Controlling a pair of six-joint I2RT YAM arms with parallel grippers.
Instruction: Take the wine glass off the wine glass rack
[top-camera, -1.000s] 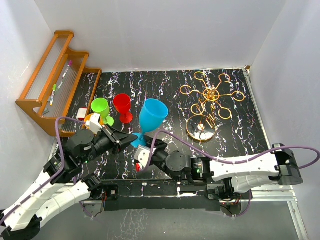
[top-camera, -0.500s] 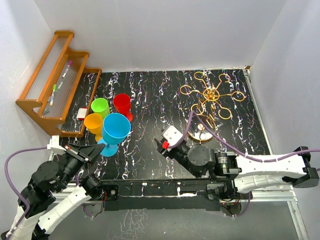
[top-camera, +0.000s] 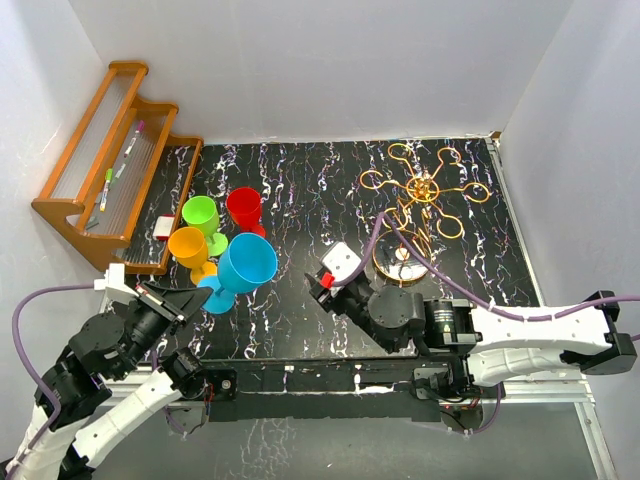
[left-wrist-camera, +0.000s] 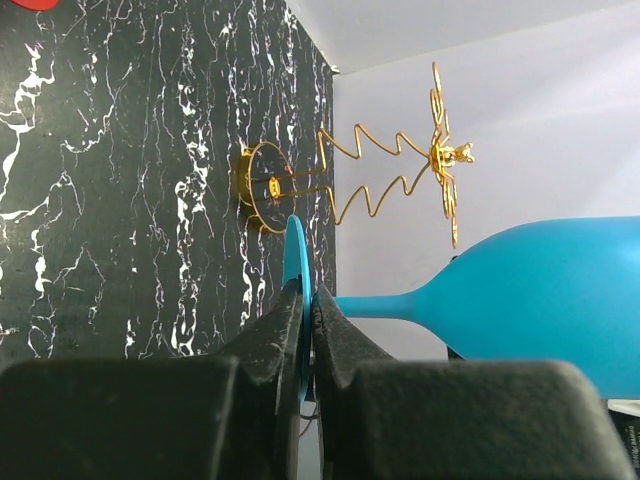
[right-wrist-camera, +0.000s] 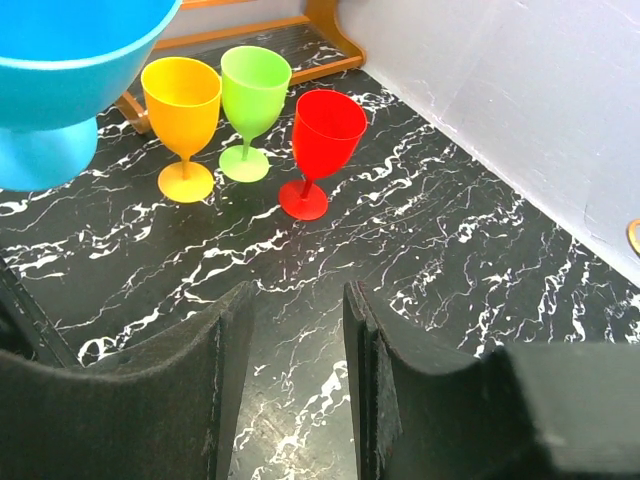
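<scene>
A blue wine glass (top-camera: 246, 264) is held roughly upright in the air above the table's left, beside the orange glass (top-camera: 188, 244). My left gripper (top-camera: 196, 296) is shut on the edge of its round foot; the left wrist view shows the fingers (left-wrist-camera: 272, 330) pinching the foot disc (left-wrist-camera: 295, 250), with the bowl (left-wrist-camera: 540, 300) to the right. The gold wire rack (top-camera: 420, 192) stands at the back right with nothing on its arms, and it also shows in the left wrist view (left-wrist-camera: 400, 180). My right gripper (top-camera: 322, 284) is open and empty over mid-table (right-wrist-camera: 295, 300).
Green (top-camera: 201, 214) and red (top-camera: 244, 208) glasses stand behind the orange one; all three show in the right wrist view (right-wrist-camera: 255, 85). An orange-brown wooden stepped shelf (top-camera: 110, 160) holding pens sits at the far left. A small white and red box (top-camera: 164, 227) lies by it.
The blue glass has moved left from mid-table to beside the orange glass, now held by my left gripper. My left arm pulled back. My right gripper withdrew to the right, open.
</scene>
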